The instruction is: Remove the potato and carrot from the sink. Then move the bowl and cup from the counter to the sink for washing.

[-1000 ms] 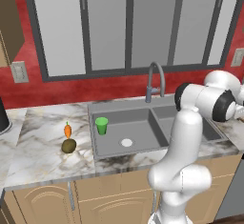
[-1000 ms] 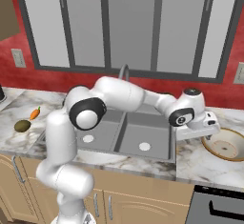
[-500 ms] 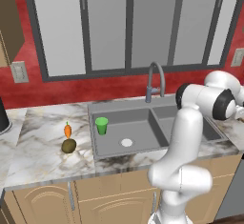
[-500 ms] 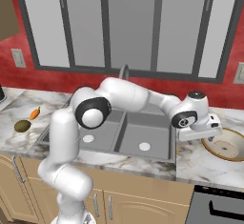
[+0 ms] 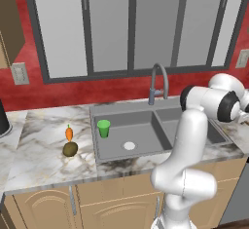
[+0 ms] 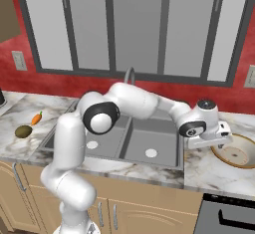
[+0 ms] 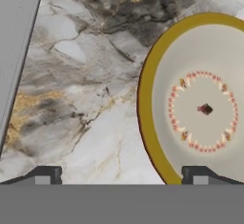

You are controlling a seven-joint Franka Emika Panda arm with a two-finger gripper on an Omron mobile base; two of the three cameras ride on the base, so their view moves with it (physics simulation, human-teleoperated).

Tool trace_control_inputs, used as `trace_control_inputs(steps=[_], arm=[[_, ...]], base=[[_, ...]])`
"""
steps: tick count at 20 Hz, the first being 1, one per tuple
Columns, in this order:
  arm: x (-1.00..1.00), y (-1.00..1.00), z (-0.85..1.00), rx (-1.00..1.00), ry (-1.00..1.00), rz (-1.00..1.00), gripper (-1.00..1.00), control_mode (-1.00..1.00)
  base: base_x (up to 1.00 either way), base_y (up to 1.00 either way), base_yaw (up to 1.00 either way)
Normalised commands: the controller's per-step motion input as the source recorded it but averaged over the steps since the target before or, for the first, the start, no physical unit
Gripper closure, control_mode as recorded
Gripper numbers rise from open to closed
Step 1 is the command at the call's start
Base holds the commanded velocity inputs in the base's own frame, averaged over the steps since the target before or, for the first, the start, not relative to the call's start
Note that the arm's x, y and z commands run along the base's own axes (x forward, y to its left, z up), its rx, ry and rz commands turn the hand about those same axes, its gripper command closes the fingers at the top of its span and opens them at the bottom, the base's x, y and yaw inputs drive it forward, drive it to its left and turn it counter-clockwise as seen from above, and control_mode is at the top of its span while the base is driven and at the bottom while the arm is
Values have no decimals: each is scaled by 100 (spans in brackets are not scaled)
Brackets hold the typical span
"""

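The tan bowl (image 7: 205,108) lies on the marble counter (image 7: 86,104) right of the sink (image 6: 149,138); it also appears as the bowl (image 6: 238,151) in the right base view. My gripper (image 6: 221,139) hovers open and empty just above the bowl's left rim. In the hand view the gripper (image 7: 123,176) has one fingertip over the rim and the other over bare marble. The green cup (image 5: 103,128) stands upright in the left basin of the sink (image 5: 146,147). The potato (image 5: 70,149) and carrot (image 5: 69,134) lie on the counter (image 5: 39,150) left of the sink.
A curved grey faucet (image 5: 158,81) rises behind the sink's divider. A dark appliance front (image 6: 226,213) adjoins the counter at the lower right. A dark appliance (image 5: 3,120) stands at the far left. My arm arches across the right basin.
My hand has shifted slightly to the right and down, closer to the bowl. The cup, potato and carrot have not moved.
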Motion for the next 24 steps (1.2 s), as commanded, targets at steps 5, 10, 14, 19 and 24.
trace_control_inputs(steps=[5,10,14,19,24], arm=[[17,-9,-12,-5,-1,0,-100,-100],[18,-11,-8,-9,0,0,-100,-100],[15,-10,-9,-7,0,0,-100,-100],[13,-9,-12,-4,0,0,-100,-100],[14,-10,-14,-1,0,0,-100,-100]], base=[[0,0,0],[0,0,0],[0,0,0],[0,0,0],[0,0,0]])
